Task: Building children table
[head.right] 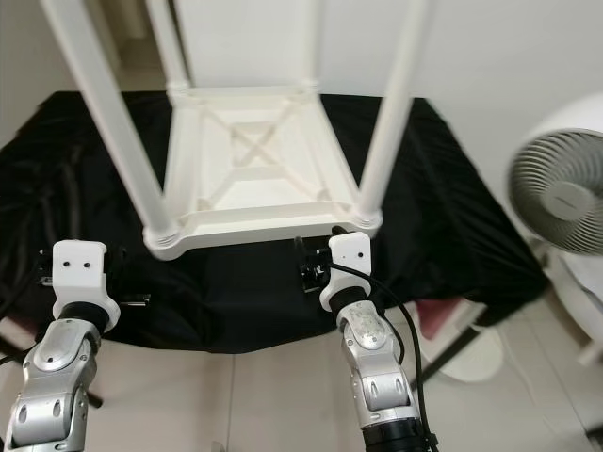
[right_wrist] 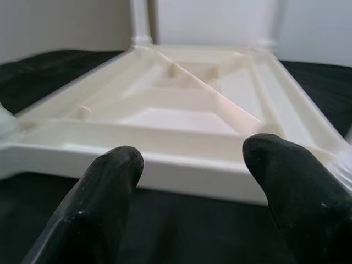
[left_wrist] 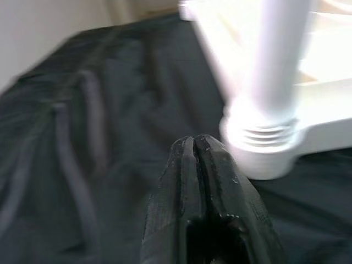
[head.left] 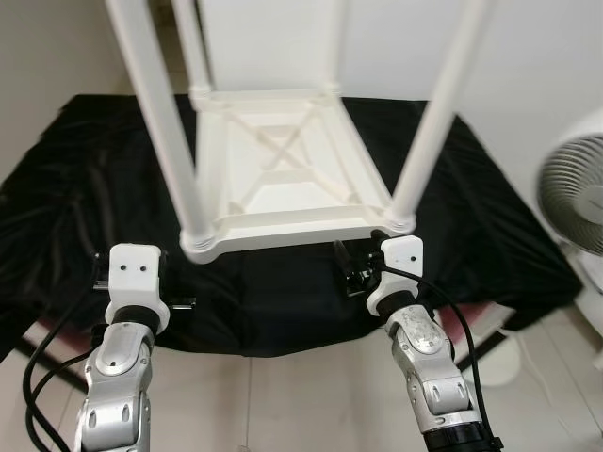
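A white plastic children's table (head.left: 283, 169) lies upside down on a black cloth (head.left: 75, 188), its legs pointing up. The near-left leg (head.left: 160, 113) sits in its corner socket (left_wrist: 264, 137), with thread rings showing at its base. My left gripper (left_wrist: 192, 146) is shut and holds nothing, just to the left of that corner, low over the cloth. My right gripper (right_wrist: 192, 159) is open, its fingers (right_wrist: 104, 187) level with the tabletop's near edge, close to the near-right leg (head.left: 429, 132) and not touching the rim.
A white fan (head.left: 577, 193) stands to the right beyond the cloth. The cloth's front edge (head.left: 283, 344) drops to a tiled floor (head.left: 283, 405). Something pink (head.left: 480, 330) shows under the cloth's right side.
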Controlling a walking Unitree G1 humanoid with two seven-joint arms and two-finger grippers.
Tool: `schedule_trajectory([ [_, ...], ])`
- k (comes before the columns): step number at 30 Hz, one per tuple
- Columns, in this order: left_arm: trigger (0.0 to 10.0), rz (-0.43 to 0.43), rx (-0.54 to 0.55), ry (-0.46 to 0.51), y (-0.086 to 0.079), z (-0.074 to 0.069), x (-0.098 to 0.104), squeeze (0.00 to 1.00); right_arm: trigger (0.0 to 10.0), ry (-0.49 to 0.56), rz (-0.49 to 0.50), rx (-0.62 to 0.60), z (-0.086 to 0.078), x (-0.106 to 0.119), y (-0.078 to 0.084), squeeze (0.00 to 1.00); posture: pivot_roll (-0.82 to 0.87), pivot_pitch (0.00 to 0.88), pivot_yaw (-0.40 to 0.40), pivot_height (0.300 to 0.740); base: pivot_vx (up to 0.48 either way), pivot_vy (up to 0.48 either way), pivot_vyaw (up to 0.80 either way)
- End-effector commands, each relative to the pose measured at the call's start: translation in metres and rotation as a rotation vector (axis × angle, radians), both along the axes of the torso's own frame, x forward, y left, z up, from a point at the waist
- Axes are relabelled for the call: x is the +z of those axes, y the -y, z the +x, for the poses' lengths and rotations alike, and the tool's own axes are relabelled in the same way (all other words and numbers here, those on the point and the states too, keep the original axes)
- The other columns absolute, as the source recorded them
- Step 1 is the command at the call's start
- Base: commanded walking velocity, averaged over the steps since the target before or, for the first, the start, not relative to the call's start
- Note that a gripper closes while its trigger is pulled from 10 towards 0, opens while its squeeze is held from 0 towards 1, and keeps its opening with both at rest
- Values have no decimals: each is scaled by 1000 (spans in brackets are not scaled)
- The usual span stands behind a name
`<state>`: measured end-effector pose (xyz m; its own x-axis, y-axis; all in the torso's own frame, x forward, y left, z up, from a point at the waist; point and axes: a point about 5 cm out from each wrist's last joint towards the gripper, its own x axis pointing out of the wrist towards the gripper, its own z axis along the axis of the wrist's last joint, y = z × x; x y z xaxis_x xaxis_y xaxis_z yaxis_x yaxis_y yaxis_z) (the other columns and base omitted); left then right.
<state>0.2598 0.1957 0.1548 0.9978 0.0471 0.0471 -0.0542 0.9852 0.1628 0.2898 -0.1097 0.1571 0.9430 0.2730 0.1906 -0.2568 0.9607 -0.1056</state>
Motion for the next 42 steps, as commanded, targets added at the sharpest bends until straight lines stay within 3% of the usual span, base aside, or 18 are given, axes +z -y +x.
schedule_trajectory([
  [1,10000,-1,-9,-10,1,-1,-1,0,10000,10,9,-5,0,4,1,0,-6,66,18,740,0,0,800],
  [4,10000,52,-30,20,4,1,7,0,10000,32,20,-10,3,12,1,0,-8,65,18,740,0,0,800],
  [22,10000,72,-21,28,2,6,9,0,10000,37,28,-62,4,12,8,0,-9,64,19,740,0,0,578],
  [31,10000,110,-45,9,0,8,9,0,10000,27,17,-29,2,12,4,0,-14,56,25,740,0,0,0],
  [36,10000,198,-189,-64,-5,9,7,0,10000,58,-56,-9,1,16,7,0,-18,54,25,740,0,0,0],
  [42,10000,183,-159,-18,-17,18,23,0,10000,52,-54,-18,3,15,10,0,-18,54,27,740,0,89,0],
])
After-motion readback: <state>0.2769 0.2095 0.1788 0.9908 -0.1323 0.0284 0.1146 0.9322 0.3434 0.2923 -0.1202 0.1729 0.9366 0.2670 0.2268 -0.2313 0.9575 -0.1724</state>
